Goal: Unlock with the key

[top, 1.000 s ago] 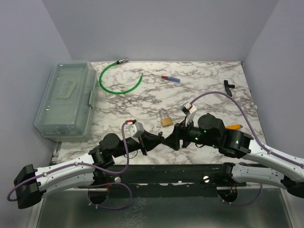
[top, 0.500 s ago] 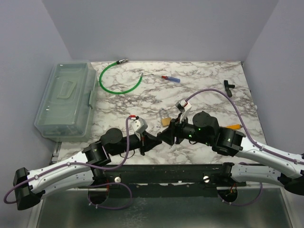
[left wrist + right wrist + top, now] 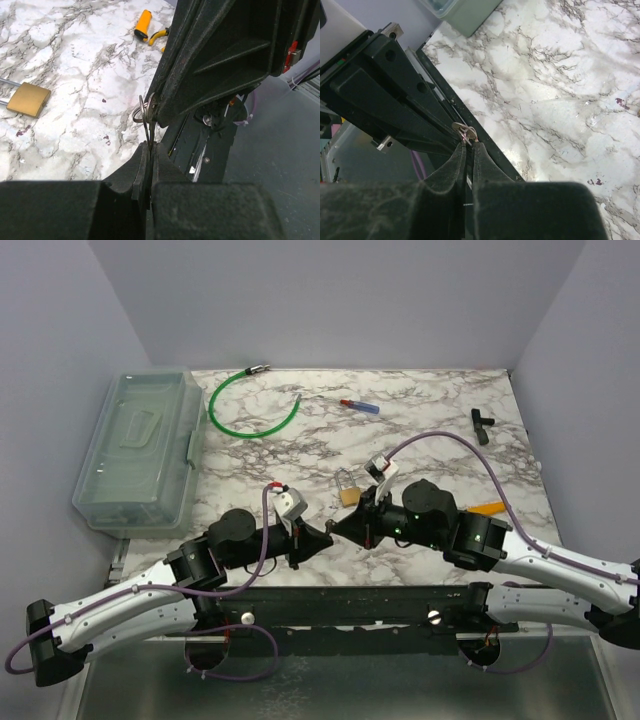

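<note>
Brass marks our target: the padlock [image 3: 349,492] lies flat on the marbled surface [image 3: 440,430], just beyond the spot where our two arms meet nose to nose near the front edge. Nothing holds it. The key [image 3: 148,131] is up in the air between us, edge-on to both wrist cameras, so we see only a thin metal sliver with its key ring [image 3: 142,110] at the top. Our left pincer [image 3: 150,150] has its fingers pressed together on that sliver. Our right pincer [image 3: 468,147] is likewise closed on it from the opposite side, with the ring poking out at its tips. Both pincers look clamped on the key at once, but we cannot tell how much of the blade each one holds.

We judge this to be a regrasp, passing the key between arms so the blade ends up free and pointing outward. To do it well, one pincer should let go only once the other's pinch sits on the bow rather than the blade. It should open just enough to clear, then back straight away along its own axis so the key is not twisted. After that, the freed pincer will likely be needed to pin the padlock, since a loose lock would skate on this smooth surface when the key pushes at the keyway.
</note>
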